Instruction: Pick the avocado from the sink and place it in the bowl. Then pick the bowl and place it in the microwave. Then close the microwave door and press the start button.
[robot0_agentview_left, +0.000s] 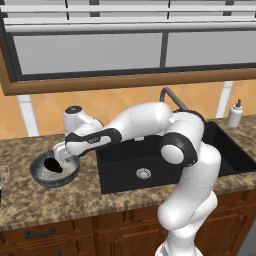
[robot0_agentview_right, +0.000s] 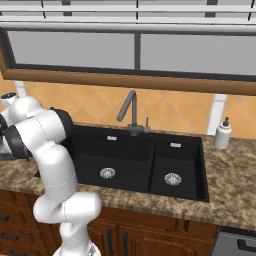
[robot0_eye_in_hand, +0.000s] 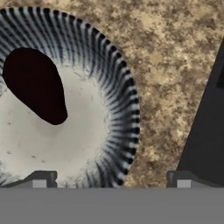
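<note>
Hand view looks straight down between the gripper (robot0_eye_in_hand: 111, 179), whose two dark fingertips stand wide apart with nothing between them: one tip (robot0_eye_in_hand: 41, 178) sits over the pale inside of the bowl (robot0_eye_in_hand: 118, 109), the other over the speckled brown counter (robot0_eye_in_hand: 170, 57) just beside the bowl's streaked rim. The avocado (robot0_eye_in_hand: 37, 85), very dark and egg-shaped, lies free inside the bowl on its speckled floor, toward the far wall, clear of both tips. A black edge of the sink (robot0_eye_in_hand: 210, 127) runs along the right of that view. From the left base view, the gripper (robot0_agentview_left: 61, 155) hangs just above the bowl (robot0_agentview_left: 42, 177), which stands on the counter (robot0_agentview_left: 75, 202) left of the sink (robot0_agentview_left: 125, 172); the avocado (robot0_agentview_left: 53, 165) shows as a dark shape inside it. The steel drain (robot0_agentview_left: 143, 173) sits in the basin floor, the grey tap (robot0_agentview_left: 170, 95) rises behind the arm, and a white soap dispenser (robot0_agentview_left: 234, 115) stands at the far right. The right base view shows the sink (robot0_agentview_right: 135, 160) as two basins under the tap (robot0_agentview_right: 131, 112), with the dispenser (robot0_agentview_right: 223, 134) beside it.
</note>
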